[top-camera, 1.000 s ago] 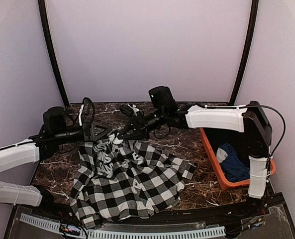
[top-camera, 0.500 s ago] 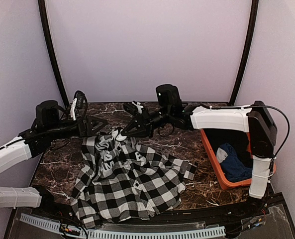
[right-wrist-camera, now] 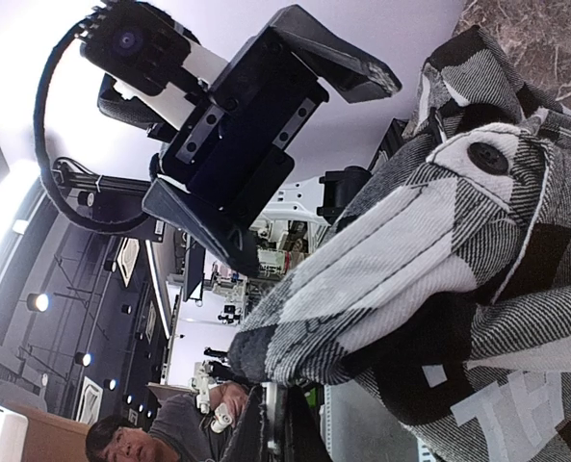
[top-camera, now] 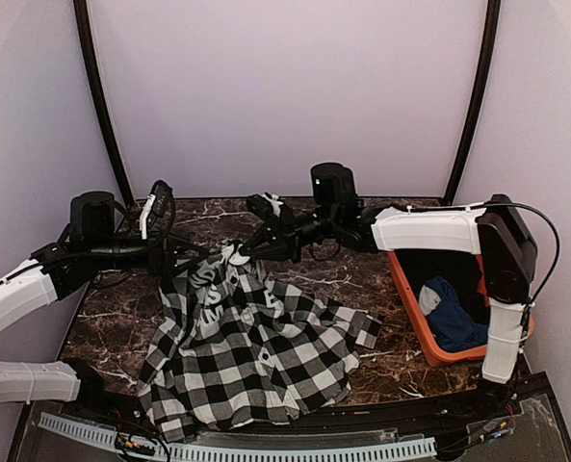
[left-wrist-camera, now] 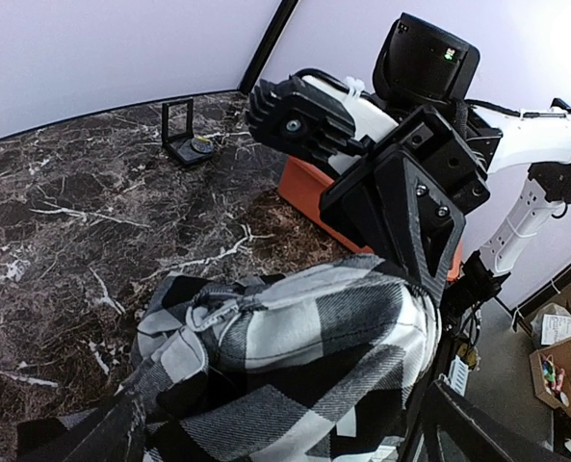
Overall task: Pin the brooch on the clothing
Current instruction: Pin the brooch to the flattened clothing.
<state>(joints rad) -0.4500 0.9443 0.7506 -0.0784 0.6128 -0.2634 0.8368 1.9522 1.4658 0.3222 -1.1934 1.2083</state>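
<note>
Left gripper (top-camera: 191, 256) has let go! The jaws are spread wide with nothing between them, where a second ago it sat in close against the collar. The right wrist view shows it plainly: both fingers splayed, clear air in the gap. It has eased back a touch toward 9 o'clock.

Right gripper (top-camera: 246, 248) is pinched tight on the collar of the checked shirt (top-camera: 246, 337). It holds that edge up off the marble table (top-camera: 362, 274) at about 11 o'clock, while the body of the shirt trails down toward 7 o'clock with its lettering showing.

So the cloth now hangs from one arm alone. My read is that the left arm is freed to go and fetch the brooch, which I cannot pick out anywhere yet.

Over at 3 o'clock, the orange bin (top-camera: 408, 303) with the blue garment (top-camera: 454, 322) sits well apart.
</note>
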